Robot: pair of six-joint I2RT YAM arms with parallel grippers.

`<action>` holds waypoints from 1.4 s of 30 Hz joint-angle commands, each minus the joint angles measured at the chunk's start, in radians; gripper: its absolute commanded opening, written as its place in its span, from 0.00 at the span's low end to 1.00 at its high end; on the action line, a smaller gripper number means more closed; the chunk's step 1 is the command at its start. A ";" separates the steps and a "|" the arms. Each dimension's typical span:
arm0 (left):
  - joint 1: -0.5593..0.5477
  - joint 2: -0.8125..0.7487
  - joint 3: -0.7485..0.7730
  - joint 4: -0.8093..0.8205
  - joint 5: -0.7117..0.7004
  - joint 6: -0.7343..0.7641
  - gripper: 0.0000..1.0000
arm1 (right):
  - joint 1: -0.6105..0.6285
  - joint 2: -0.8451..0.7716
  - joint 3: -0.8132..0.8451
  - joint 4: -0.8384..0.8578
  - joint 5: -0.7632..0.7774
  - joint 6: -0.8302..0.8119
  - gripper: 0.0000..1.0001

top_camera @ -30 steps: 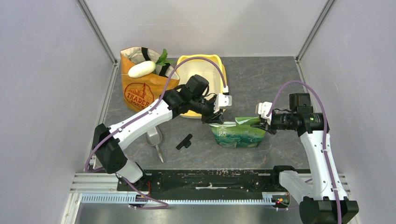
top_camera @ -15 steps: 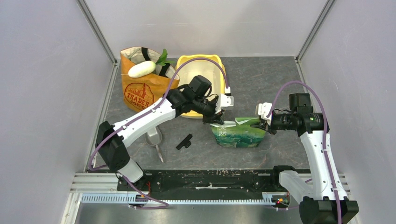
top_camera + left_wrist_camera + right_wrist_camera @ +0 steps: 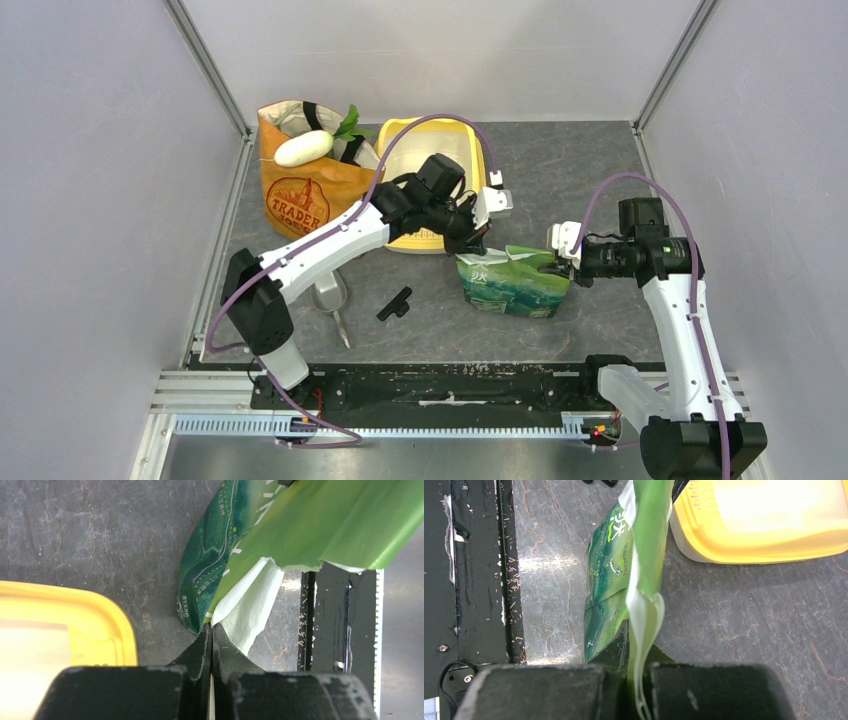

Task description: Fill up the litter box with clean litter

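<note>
Top external view shows you the grey stone-look tabletop (image 3: pixel 585 170), with the yellow rectangular plastic litter box (image 3: pixel 415 162) at its far middle, just beyond the green foil bag (image 3: pixel 512 287). Your left gripper (image 3: pixel 478 241) is pinched tight on the bag's torn top corner; your right gripper (image 3: pixel 553 263) clamps the opposite top edge.

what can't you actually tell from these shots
- No litter shows: the bag hides its own inside in every view.
- Near side of the box: top view, covered by the left arm.
- Box basin: both wrist views, washed out and cut off by the frame edge.
- Scoop: top view, partly under the left arm.
- Bag's finest print: too small to read in any view.
</note>
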 commanded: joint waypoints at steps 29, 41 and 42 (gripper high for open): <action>-0.022 0.003 0.056 -0.109 -0.128 -0.070 0.58 | 0.003 0.018 0.063 -0.052 -0.063 -0.038 0.00; -0.023 -0.026 0.027 -0.069 -0.373 -0.469 0.67 | 0.004 0.021 0.062 -0.030 -0.072 -0.014 0.00; -0.025 -0.023 0.031 -0.060 -0.367 -0.490 0.68 | 0.004 0.020 0.061 -0.029 -0.070 -0.011 0.00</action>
